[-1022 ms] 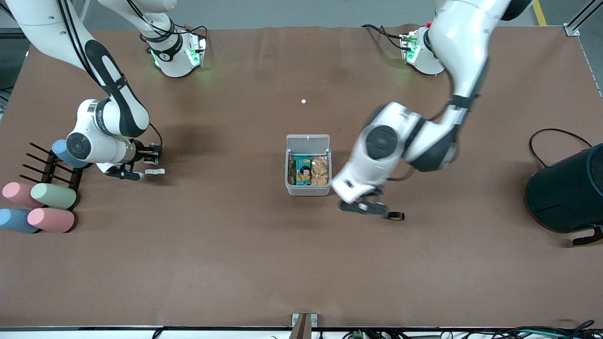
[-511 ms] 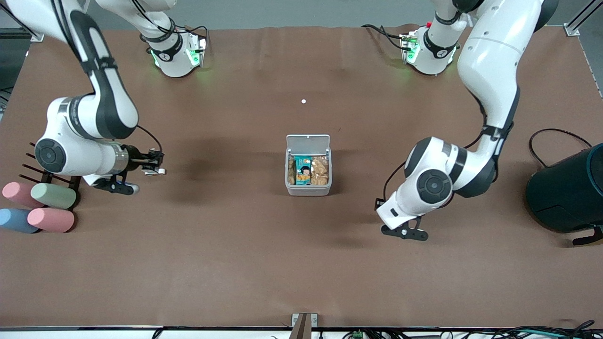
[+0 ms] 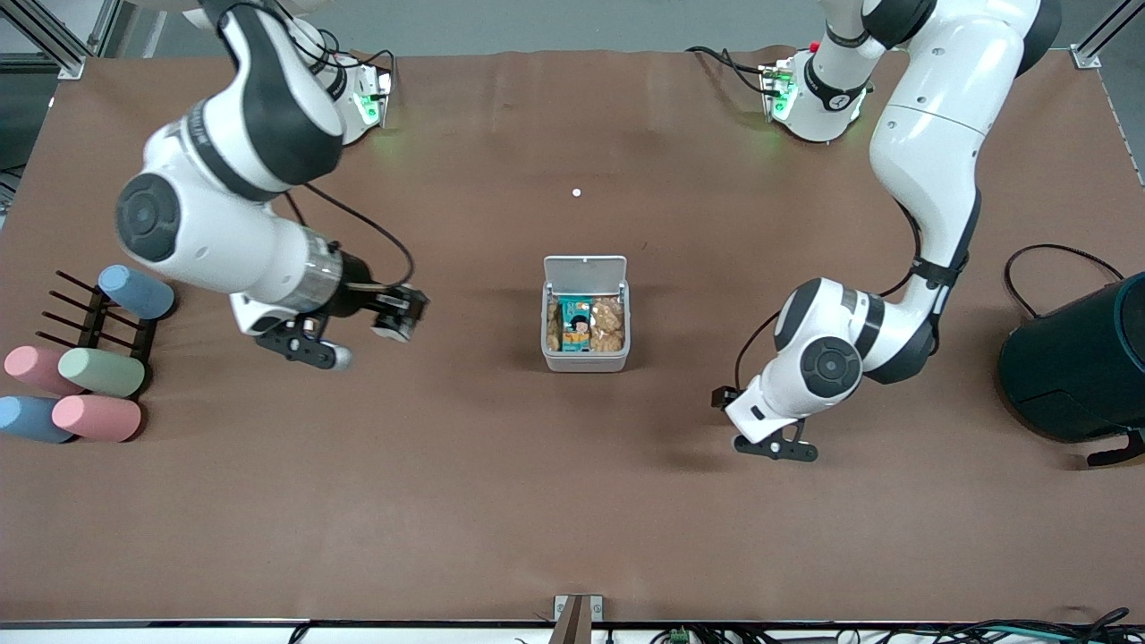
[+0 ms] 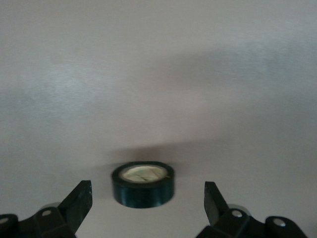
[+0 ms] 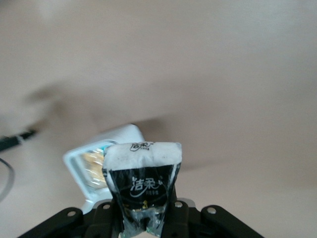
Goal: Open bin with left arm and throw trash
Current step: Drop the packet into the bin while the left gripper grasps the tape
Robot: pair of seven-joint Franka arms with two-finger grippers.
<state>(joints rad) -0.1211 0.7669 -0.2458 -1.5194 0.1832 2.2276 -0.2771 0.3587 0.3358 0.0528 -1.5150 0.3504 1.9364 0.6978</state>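
The right gripper has left the desk's right-arm edge and now hangs over bare desk partway to the bin, jaws pinching the black wrapper. The bin sits mid-desk, lid up, already holding packets. The left gripper has swung toward the front edge and hovers low, jaws spread around the tape ring, so two drops remain.
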